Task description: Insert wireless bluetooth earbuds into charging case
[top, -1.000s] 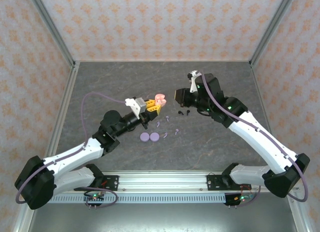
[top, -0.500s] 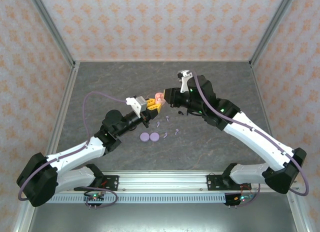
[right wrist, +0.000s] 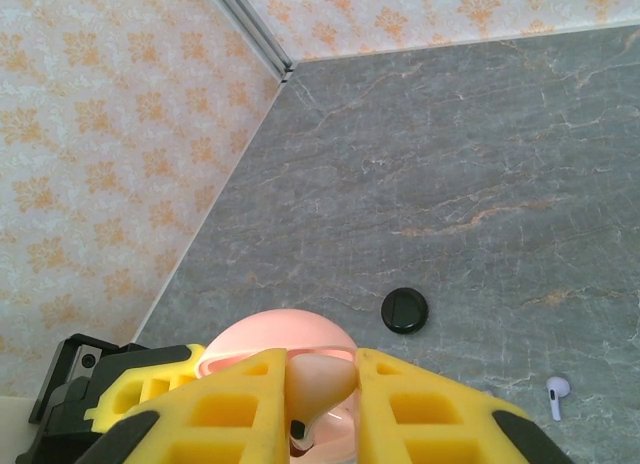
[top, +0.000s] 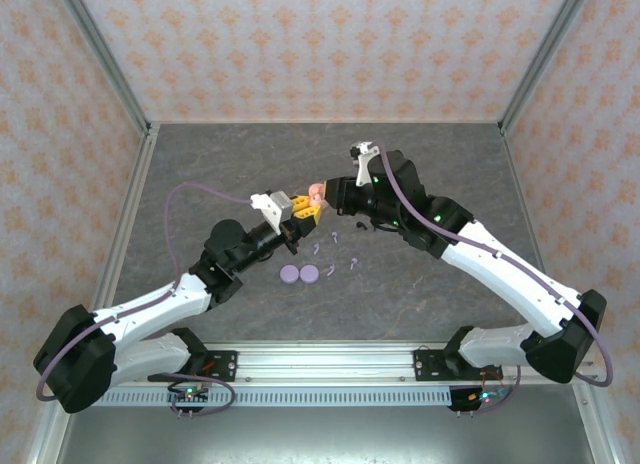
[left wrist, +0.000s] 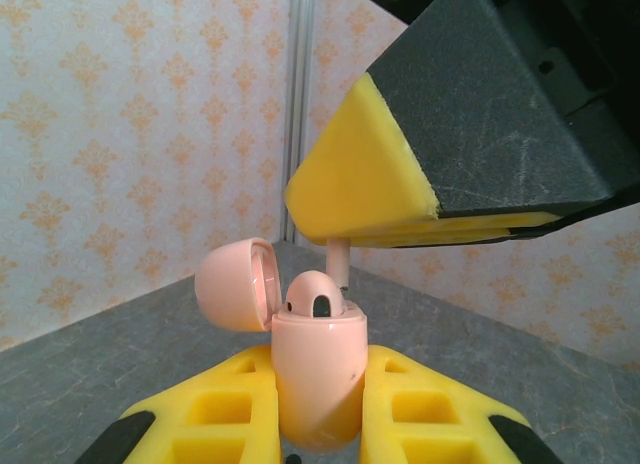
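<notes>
One earbud [left wrist: 318,296] stem-up, vertical | right end effector [right wrist: 320,374] grips it | left end effector [left wrist: 318,409] grips case [left wrist: 318,359]

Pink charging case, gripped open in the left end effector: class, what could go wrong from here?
1. The pink earbud, pinched by its stem in the right end effector, may sit askew and jam.
2. Pressing down could slide the pink charging case through the left end effector.

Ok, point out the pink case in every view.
Top external: pink case mid-picture, slightly above centre.
Left wrist: bottom centre, upright, lid open leftward, earbud in its top.
Right wrist: bottom edge, left of centre, behind the yellow fingers.
Shared landmark: the left tool gripping it.
</notes>
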`<state>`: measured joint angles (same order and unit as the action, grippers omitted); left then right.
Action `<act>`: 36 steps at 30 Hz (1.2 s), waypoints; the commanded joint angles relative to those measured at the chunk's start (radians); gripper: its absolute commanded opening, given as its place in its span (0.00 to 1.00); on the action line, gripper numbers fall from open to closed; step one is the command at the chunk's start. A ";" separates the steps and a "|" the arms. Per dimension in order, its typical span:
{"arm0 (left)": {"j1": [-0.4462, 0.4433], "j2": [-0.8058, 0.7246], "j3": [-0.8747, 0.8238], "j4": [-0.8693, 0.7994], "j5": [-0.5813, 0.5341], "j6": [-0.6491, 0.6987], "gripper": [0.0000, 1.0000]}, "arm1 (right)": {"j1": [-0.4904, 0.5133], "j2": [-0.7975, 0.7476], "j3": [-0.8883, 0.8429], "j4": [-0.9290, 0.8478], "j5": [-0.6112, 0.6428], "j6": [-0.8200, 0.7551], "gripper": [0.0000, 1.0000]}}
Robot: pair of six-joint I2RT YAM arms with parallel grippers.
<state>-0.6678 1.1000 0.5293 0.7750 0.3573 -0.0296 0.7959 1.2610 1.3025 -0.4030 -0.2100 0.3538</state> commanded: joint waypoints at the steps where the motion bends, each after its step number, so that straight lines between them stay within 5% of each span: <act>1: -0.007 0.001 0.034 0.046 -0.021 -0.010 0.00 | 0.006 0.007 0.004 0.003 -0.021 0.016 0.19; 22: -0.007 0.007 0.043 0.067 -0.003 -0.026 0.00 | 0.006 0.005 0.005 0.019 -0.141 0.010 0.26; 30: -0.007 0.008 0.036 0.089 0.012 -0.036 0.00 | 0.004 -0.037 0.038 0.006 -0.118 -0.022 0.43; 36: -0.007 -0.001 0.037 0.096 0.048 -0.045 0.00 | -0.084 -0.119 0.015 0.028 -0.189 -0.048 0.68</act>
<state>-0.6678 1.1007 0.5362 0.8139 0.3710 -0.0570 0.7582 1.2106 1.3087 -0.4034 -0.3309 0.3271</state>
